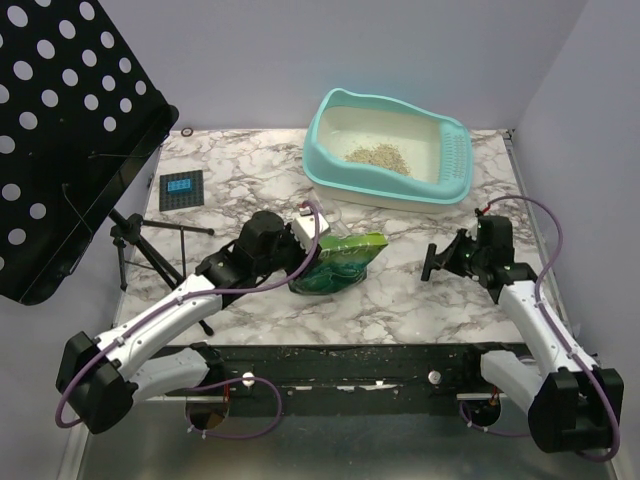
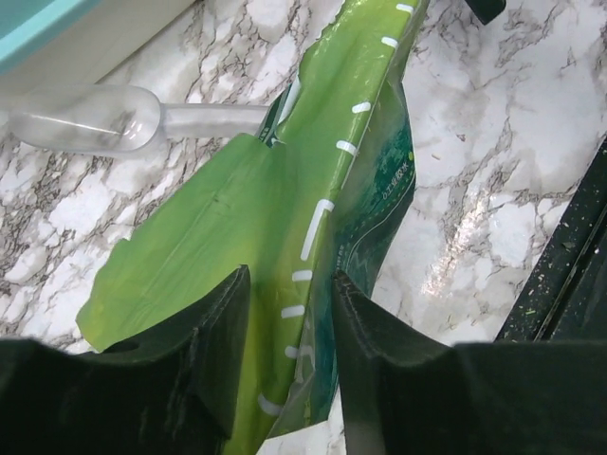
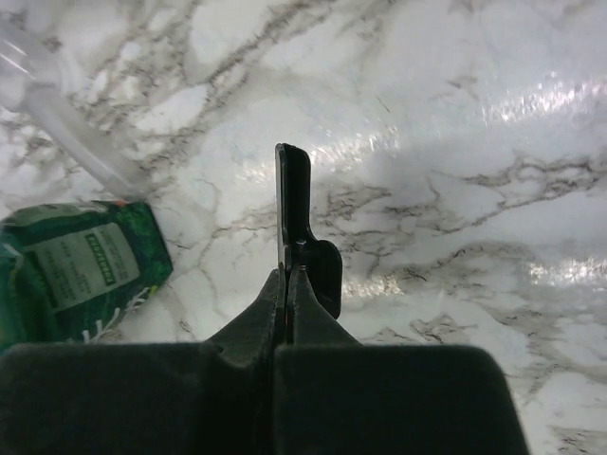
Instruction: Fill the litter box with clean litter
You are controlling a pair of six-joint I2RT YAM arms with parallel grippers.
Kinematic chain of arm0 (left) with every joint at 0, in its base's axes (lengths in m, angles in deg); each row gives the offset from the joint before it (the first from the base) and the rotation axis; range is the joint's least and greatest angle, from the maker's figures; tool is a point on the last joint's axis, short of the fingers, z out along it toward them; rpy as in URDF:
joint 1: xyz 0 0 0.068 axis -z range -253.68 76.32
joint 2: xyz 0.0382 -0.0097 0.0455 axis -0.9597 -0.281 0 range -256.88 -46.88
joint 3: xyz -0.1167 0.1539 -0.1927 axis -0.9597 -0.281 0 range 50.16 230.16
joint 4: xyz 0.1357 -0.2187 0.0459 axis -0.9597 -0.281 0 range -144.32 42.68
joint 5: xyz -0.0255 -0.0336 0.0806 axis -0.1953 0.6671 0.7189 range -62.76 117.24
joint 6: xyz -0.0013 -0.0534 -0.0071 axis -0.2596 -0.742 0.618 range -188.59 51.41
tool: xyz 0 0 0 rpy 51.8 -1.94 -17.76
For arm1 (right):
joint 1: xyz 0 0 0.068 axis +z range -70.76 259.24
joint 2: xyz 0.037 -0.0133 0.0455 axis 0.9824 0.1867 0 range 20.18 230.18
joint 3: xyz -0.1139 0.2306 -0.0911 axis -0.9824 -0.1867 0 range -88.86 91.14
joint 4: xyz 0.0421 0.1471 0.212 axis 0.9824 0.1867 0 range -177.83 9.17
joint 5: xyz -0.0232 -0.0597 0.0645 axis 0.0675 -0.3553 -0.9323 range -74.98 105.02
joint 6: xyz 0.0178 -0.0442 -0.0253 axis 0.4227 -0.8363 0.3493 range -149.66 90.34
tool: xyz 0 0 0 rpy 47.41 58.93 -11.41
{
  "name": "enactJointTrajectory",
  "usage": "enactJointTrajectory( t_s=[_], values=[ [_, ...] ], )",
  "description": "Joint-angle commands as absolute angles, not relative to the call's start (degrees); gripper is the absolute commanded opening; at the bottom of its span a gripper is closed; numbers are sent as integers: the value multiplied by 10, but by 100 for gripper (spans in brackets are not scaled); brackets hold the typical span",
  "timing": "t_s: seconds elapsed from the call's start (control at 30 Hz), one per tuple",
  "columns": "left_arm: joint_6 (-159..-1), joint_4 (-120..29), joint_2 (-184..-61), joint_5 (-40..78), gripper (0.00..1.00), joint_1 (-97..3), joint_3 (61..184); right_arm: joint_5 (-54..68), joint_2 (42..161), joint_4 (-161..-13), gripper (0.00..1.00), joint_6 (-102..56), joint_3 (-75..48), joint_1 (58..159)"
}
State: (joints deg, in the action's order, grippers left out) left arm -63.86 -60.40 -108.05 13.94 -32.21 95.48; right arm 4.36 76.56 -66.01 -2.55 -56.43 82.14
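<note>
Left claw (image 2: pixel 289 284) apart, straddling crinkly green bag (image 2: pixel 237 218). Right claw (image 3: pixel 287 190) together, empty, above marble tabletop (image 3: pixel 455 142). Beige litter granules (image 1: pixel 378 156) inside turquoise plastic litter box (image 1: pixel 318 160), far side.

One litter box (image 1: pixel 458 160), one bag (image 1: pixel 345 262), one scoop (image 2: pixel 90 118)

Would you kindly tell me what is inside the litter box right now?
Inside the litter box, a small pile of tan litter lies mid-floor; the rest of the visible cream floor is bare. The near wall hides the floor strip right behind it.
</note>
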Motion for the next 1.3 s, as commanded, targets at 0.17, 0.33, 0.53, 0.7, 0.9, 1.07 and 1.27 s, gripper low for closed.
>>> enactJointTrajectory(
  t_s=[0.17, 0.33, 0.53, 0.7, 0.9, 1.07, 1.27],
  values=[
    [-624, -636, -1031, 146, 52, -325, 985, 20, 729, -637, 0, -55, -422, 877],
    [-638, -652, -1008, 170, 57, -326, 1023, 16, 733, -657, 0, -92, -347, 950],
    [-724, -688, -1022, 168, 59, -331, 1096, -44, 736, -697, 0, -145, -291, 1016],
    [-779, -666, -1046, 87, 58, -348, 1122, -148, 748, -717, 0, -177, -250, 1045],
    [-902, -484, -1030, -64, 56, -418, 1064, -218, 769, -732, 0, -190, -212, 1067],
    [-1033, -309, -1023, -157, 56, -458, 998, -221, 789, -740, 0, -202, -194, 1095],
    [-1138, -154, -1032, -196, 53, -485, 953, -225, 817, -746, 0, -212, -179, 1128]
  ],
)
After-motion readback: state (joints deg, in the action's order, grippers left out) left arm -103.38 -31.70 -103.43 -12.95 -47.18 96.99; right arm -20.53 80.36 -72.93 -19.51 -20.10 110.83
